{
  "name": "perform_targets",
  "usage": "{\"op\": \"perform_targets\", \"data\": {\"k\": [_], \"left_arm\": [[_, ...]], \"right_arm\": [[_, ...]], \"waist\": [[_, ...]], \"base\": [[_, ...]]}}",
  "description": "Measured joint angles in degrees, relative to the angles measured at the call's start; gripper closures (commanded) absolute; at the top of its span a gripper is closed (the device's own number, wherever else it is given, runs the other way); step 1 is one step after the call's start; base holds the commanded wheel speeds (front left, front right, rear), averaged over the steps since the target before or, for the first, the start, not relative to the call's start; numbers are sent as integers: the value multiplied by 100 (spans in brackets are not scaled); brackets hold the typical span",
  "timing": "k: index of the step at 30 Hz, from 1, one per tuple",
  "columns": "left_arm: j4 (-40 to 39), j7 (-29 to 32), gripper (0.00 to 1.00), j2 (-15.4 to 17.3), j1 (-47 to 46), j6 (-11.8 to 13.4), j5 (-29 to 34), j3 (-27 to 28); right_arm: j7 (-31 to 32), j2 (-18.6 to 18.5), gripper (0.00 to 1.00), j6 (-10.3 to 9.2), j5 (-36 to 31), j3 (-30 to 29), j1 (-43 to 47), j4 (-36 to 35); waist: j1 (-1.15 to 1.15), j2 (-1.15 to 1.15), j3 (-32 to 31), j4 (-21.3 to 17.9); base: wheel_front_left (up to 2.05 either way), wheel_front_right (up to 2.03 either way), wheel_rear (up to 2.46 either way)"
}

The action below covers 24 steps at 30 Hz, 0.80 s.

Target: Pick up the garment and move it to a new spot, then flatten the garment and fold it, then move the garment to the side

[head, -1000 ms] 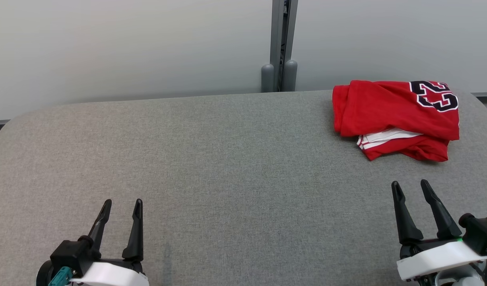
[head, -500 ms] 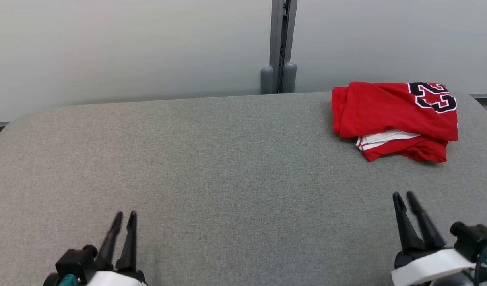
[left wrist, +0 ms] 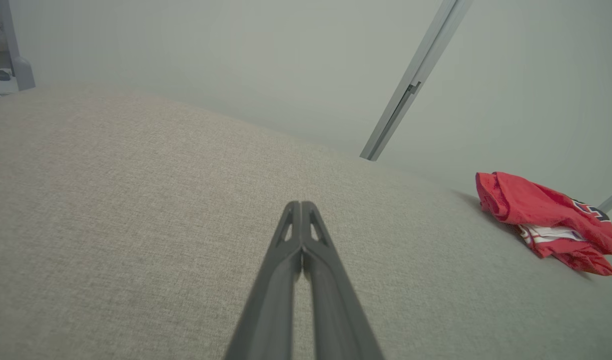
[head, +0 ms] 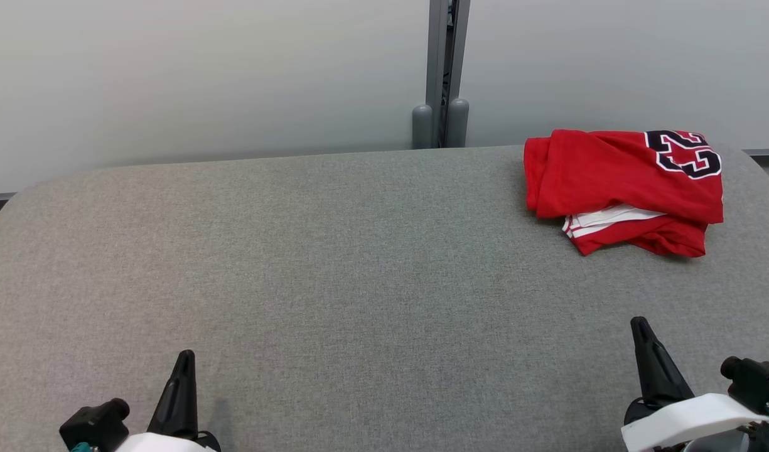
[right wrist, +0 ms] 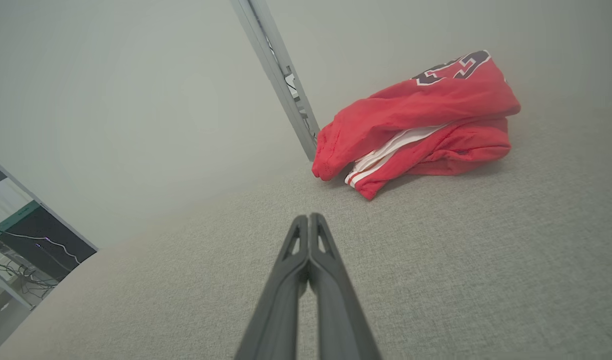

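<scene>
At the near left edge of the head view, the left gripper (head: 184, 359) has its two dark fingers pressed together into a single point. It holds nothing. Its own wrist camera shows the fingertips meeting above bare cloth, though whether they touch the cloth cannot be told. At the near right, the right gripper (head: 639, 324) is the same: fingers closed tip to tip, empty, pointing away from the robot. A white housing and a black knob sit at its base.

Both grippers are over a wide grey fabric-covered surface (head: 359, 251) with rounded far corners. The weave looks smooth and even across the middle, and nothing lies between the grippers or just ahead of them.

The red jersey (head: 616, 179) lies at the far right of the surface, close to its far edge. It is folded into a loose, uneven bundle. A black number edged in white shows on its far right corner, and a white band with red stripes peeks out between the layers along its near side. It is well apart from both grippers, and nearer the right one, which points roughly towards it.

Beyond the surface stands a pale grey wall (head: 202, 75). A grey metal post (head: 444, 56) splits it a little right of centre, with two rounded grey caps (head: 423, 124) at its foot. In the right wrist view, a dark cabinet with cables (right wrist: 33, 240) appears at the far left.
</scene>
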Motion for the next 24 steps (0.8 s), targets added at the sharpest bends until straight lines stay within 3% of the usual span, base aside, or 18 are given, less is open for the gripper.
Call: {"op": "perform_targets", "data": {"k": [24], "left_arm": [[-102,478,100,13,-247,0,-1998,219]], "right_arm": [[577,120,100,-1,1751,-301,-348,200]], "waist": [[0,0,-4,11]], "base": [[0,0,0]]}}
